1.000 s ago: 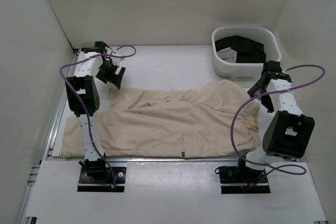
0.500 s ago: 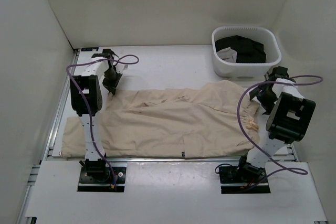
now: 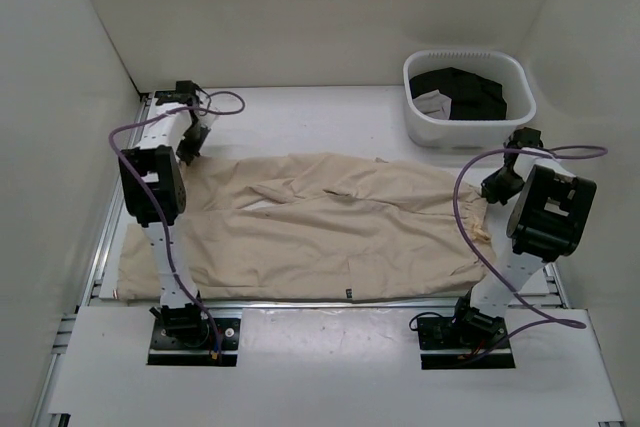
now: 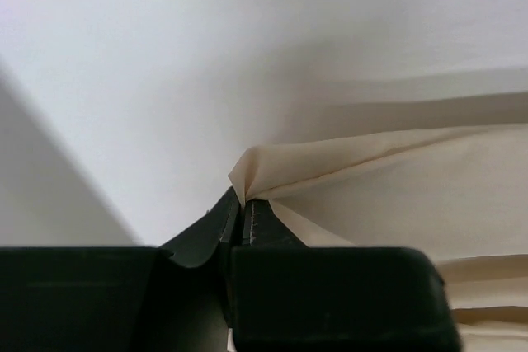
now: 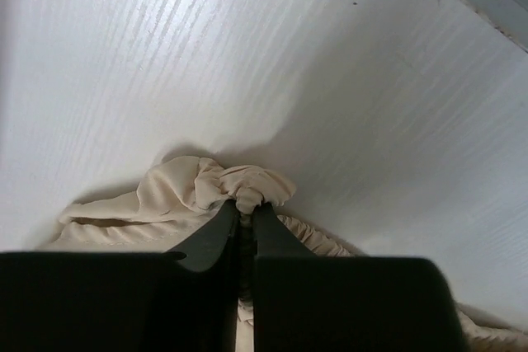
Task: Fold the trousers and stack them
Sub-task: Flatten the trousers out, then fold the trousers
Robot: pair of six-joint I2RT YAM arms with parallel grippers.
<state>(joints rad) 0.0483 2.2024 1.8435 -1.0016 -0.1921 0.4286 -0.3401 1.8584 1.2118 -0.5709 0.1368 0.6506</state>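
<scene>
Beige trousers [image 3: 330, 227] lie spread across the white table, waistband to the right and leg ends to the left. My left gripper [image 3: 190, 152] is shut on a corner of the far leg end; in the left wrist view the beige trousers [image 4: 396, 179] fan out from my left gripper [image 4: 241, 204]. My right gripper [image 3: 497, 187] is shut on the gathered waistband at the far right corner. In the right wrist view the bunched waistband [image 5: 247, 183] sits pinched in my right gripper [image 5: 245, 208].
A white basket [image 3: 466, 127] holding dark folded clothes stands at the back right, just beyond the right arm. White walls enclose the table on three sides. A metal rail [image 3: 100, 237] runs along the left edge.
The right gripper came down and both grippers shut on the trousers, the left first. The far edge of the trousers has been drawn toward the back, flattening the upper leg.
</scene>
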